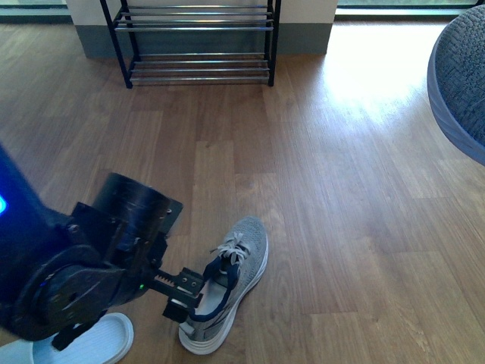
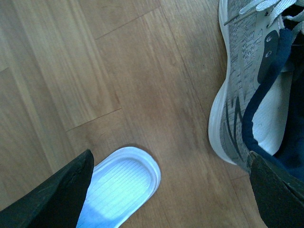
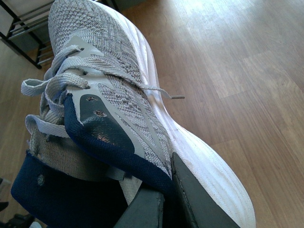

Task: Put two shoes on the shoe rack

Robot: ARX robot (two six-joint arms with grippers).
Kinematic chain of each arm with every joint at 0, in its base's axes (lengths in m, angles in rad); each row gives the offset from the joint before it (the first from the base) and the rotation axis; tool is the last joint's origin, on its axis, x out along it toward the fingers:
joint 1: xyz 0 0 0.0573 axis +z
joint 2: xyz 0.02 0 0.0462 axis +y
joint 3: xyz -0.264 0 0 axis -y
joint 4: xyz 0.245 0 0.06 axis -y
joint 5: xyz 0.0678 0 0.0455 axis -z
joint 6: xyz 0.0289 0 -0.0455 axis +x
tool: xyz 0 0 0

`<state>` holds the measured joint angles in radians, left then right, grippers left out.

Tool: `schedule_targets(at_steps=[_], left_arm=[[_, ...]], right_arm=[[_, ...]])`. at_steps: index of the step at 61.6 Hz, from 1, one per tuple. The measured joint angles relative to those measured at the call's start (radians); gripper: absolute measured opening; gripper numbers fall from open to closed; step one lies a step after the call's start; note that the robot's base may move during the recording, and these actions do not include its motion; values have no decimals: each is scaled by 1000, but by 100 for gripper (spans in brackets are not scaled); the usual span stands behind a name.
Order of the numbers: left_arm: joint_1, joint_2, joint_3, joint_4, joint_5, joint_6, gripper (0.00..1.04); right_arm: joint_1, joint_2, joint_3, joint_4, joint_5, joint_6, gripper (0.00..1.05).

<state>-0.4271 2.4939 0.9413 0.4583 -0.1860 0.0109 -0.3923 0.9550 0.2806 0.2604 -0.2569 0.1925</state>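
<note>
One grey knit sneaker [image 1: 236,267] with a white sole lies on the wood floor, toe toward the shoe rack [image 1: 198,39] at the far wall. My left gripper [image 1: 188,293] is open at its heel. In the left wrist view one finger [image 2: 280,194] sits at the navy heel collar of that sneaker [image 2: 240,95] and the other hangs over the slipper. The second sneaker [image 3: 111,85] is lifted off the floor, with my right gripper [image 3: 164,202] shut on its navy collar and side. It shows close at the front view's right edge [image 1: 464,72].
A white slipper [image 1: 95,343] lies on the floor under my left arm, also seen in the left wrist view [image 2: 118,185]. The rack's lower silver tiers [image 3: 28,28] show beyond the held sneaker's toe. Bare wood floor runs between the sneaker and the rack.
</note>
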Motion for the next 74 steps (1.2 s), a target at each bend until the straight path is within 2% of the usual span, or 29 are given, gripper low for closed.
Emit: schedule_targets(at_steps=[6, 16, 25, 38, 44, 49, 58, 71, 74], left_arm=[[-8, 106, 148, -71, 14, -5, 95], [-44, 194, 315, -166, 98, -2, 95], [-77, 196, 376, -217, 132, 0, 95], [-106, 195, 386, -274, 132, 6, 95], [-107, 192, 387, -303, 110, 9, 95], [-138, 182, 387, -352, 54, -27, 95], [-186, 175, 399, -390, 25, -63, 95], [-193, 188, 442, -436, -33, -124, 95], [-238, 187, 481, -544, -72, -226, 95]], right_arm=[[0, 0, 0, 0, 0, 0, 1], [0, 0, 0, 0, 0, 0, 1], [0, 0, 0, 0, 0, 0, 1], [0, 0, 0, 0, 0, 0, 1], [0, 0, 0, 0, 0, 0, 1], [0, 0, 0, 0, 0, 0, 1], [0, 0, 0, 0, -1, 0, 1], [0, 0, 0, 0, 2, 0, 1], [0, 0, 0, 0, 1, 0, 1]])
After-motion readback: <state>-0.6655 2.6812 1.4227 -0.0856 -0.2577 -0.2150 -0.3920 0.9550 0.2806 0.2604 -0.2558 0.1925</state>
